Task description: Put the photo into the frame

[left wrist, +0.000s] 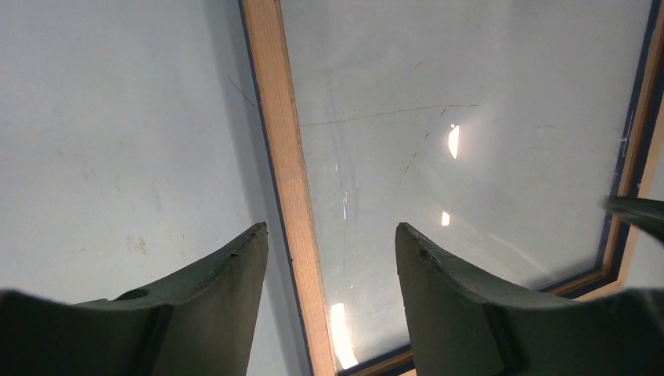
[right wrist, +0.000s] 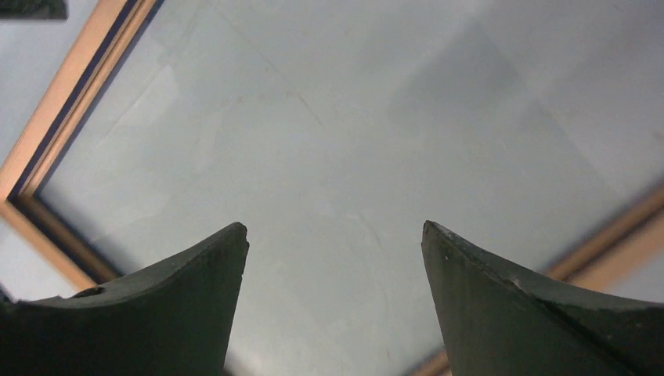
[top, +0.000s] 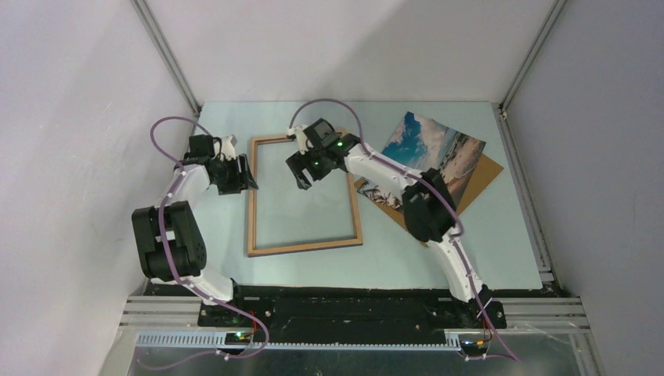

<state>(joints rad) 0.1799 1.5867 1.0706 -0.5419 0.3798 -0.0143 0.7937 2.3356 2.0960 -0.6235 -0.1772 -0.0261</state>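
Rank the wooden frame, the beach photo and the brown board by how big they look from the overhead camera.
1. the frame: largest outline.
2. the photo: somewhat smaller.
Unranked: the brown board lies mostly under the photo; only its edges show, so photo versus board is unsure.

Left claw [top: 239, 178]: jaws spread astride the left rail of the frame [top: 305, 246], with a gap on either side of the rail in the wrist view. Outboard of that rail there is only a narrow strip of desk [top: 391, 270], and the side wall [top: 86, 117] is near.

Right claw [top: 301, 174]: jaws apart over the flat field inside the rails, nothing between my fingers. The rails are the only raised edges below.

To the right, my own right arm [top: 391, 176] crosses in front of the photo [top: 438, 149], which lies on the backing board [top: 487, 168]. The desk strip between the frame's near rail and my bases is free.
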